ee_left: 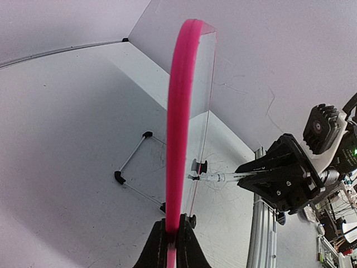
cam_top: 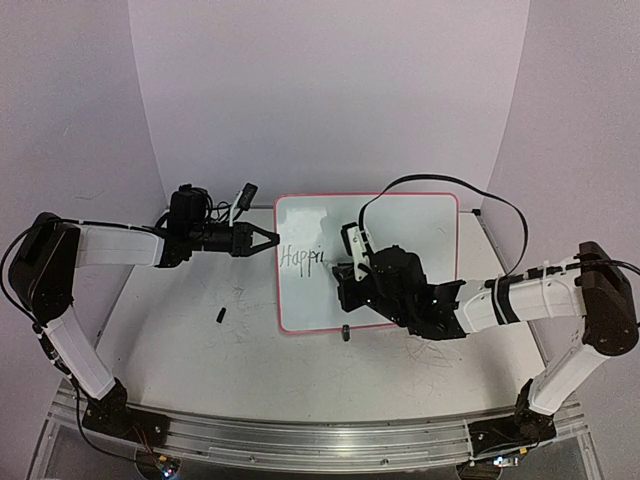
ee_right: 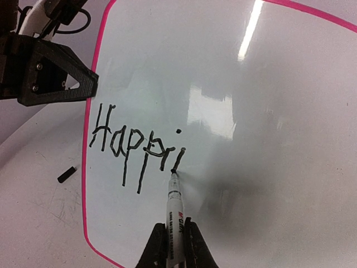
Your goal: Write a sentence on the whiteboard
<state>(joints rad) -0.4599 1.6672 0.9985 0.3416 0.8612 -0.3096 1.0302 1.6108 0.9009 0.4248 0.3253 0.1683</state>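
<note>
Two tools, both clenched. Notes run from the near side outward.

1. Near bench (cam_top: 180,360): a small black piece (cam_top: 220,315), possibly a pen cap, lies loose, well apart from the board's left rim.
2. Near edge of the whiteboard (cam_top: 400,225): one black clip foot (cam_top: 345,332) sits under the red rim.
3. Right tool (ee_right: 174,237): jaws clamped on the barrel of a marker (ee_right: 174,204), tip down and touching the white face just right of the last letter.
4. The sentence (ee_right: 136,145): reads "Happi" so far, thin black strokes, one line across the left part of the board. Judged unfinished.
5. Left tool (ee_left: 172,237): jaws pinched on the red rim at the board's left edge, level with the writing. The left wrist view shows the board edge-on and very thin, with a wire prop (ee_left: 134,162) beyond it. The exact tilt cannot be told.

Handling, judged:
- The board looks light, stiff and thin, with a glossy face, likely slick. Pen pressure could make it skid or rock, so a hold on the rim beside the writing makes sense.
- The rim is the right place to take hold: it is off the writing face.
- The marker is slim, hard and smooth. Grasp it mid-barrel and press lightly, or the tip could drag.
- Fresh ink probably smears, so keep the tool off the letters.
</note>
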